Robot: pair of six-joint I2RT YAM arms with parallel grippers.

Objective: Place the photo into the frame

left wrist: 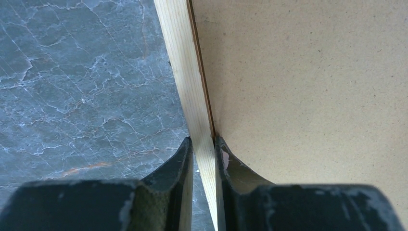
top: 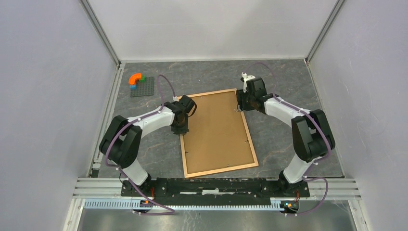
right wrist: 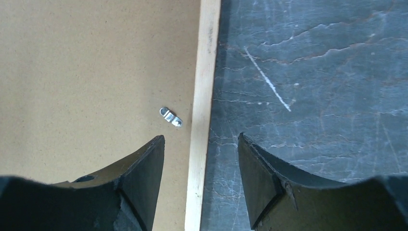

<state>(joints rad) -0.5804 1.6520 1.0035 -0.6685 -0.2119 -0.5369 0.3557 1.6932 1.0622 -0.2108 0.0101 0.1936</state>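
Here, the frame point(top: 221, 170) lies back-up at the middle of the grey table point(top: 288, 82). Your left gripper point(left wrist: 204, 150) is clamped on its left moulding; your right gripper point(right wrist: 201, 144) is spread apart over its right moulding.

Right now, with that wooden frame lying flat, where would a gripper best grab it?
By a long side rail, from straight above: the frame lies flat and wide, but its rail is narrow enough to pinch. The left gripper clamps one rail so; the right gripper straddles the opposite one, open.
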